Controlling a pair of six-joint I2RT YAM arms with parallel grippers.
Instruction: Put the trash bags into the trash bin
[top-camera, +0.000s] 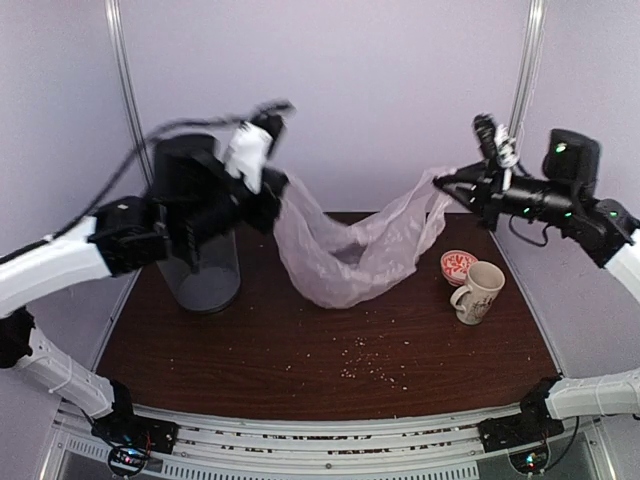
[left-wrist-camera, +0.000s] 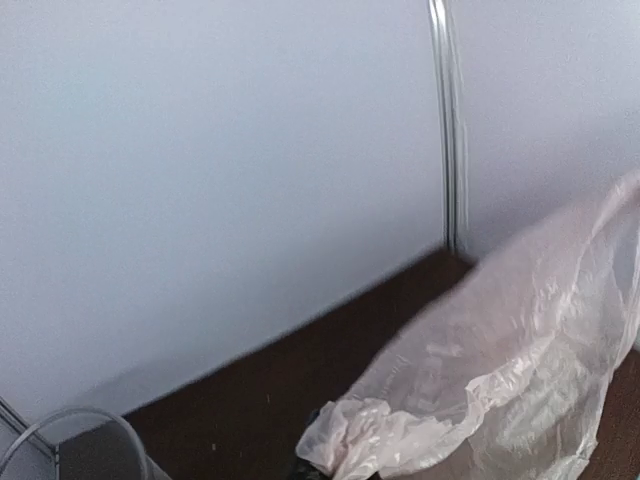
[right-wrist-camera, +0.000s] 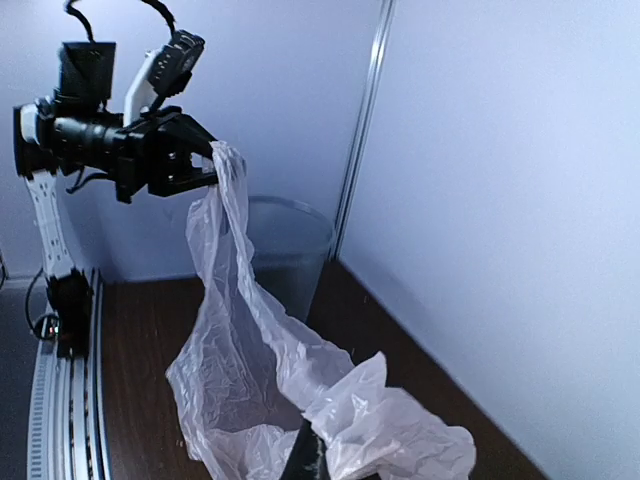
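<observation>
Bunched film of the trash bag (right-wrist-camera: 380, 440) sits directly at the right gripper (top-camera: 446, 183), whose jaws are pressed together on one end of the bag. The left gripper (right-wrist-camera: 208, 168) pinches the opposite end, jaws closed on a gathered strip of film. Both grippers are raised above the table (top-camera: 330, 350), and the bag hangs between them as a sagging sling. Whether its lowest fold touches the table cannot be told. The trash bin (top-camera: 205, 275) stands upright below the left gripper, on the side away from the right gripper; the bag is wholly outside it. A mug (top-camera: 480, 292) and a small red-patterned bowl (top-camera: 458, 265) stand just beside each other, below the right gripper.
</observation>
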